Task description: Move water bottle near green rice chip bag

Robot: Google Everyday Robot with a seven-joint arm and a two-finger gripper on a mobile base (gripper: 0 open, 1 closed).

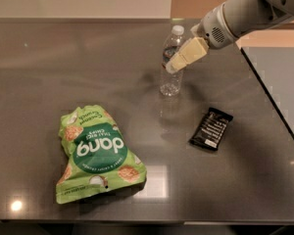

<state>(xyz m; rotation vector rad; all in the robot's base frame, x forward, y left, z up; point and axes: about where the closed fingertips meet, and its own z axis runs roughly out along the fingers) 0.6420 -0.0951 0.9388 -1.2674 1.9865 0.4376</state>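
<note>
I have the gripper (pixel 179 61) in the upper middle of the frame, a little right of centre. It reaches in from the upper right corner on the pale grey arm (pixel 245 11). Its cream-coloured end lies slantwise across the water bottle (pixel 169 81) at the height of the label band (pixel 165 54) and hides part of it from me. I cannot tell whether the gripper is open or closed. I also cannot tell whether it touches the bottle or only sits in front of it.

The water bottle stands upright on the dark glossy tabletop (pixel 63 67). Its white cap (pixel 177 30) shows above the gripper and its clear ribbed lower body shows below. A faint reflection of the bottle runs down the surface toward me.

The green rice chip bag (pixel 98 153) lies flat and crinkled in the lower left of the frame, well apart from the bottle. Its dark green circle with the word "dang" reads upside down from where I look.

A black wrapped bar (pixel 210 128) lies tilted at the right of centre, below and to the right of the bottle. It touches neither the bottle nor the bag. A lighter grey panel (pixel 284 77) fills the right edge of the frame beside the tabletop.
</note>
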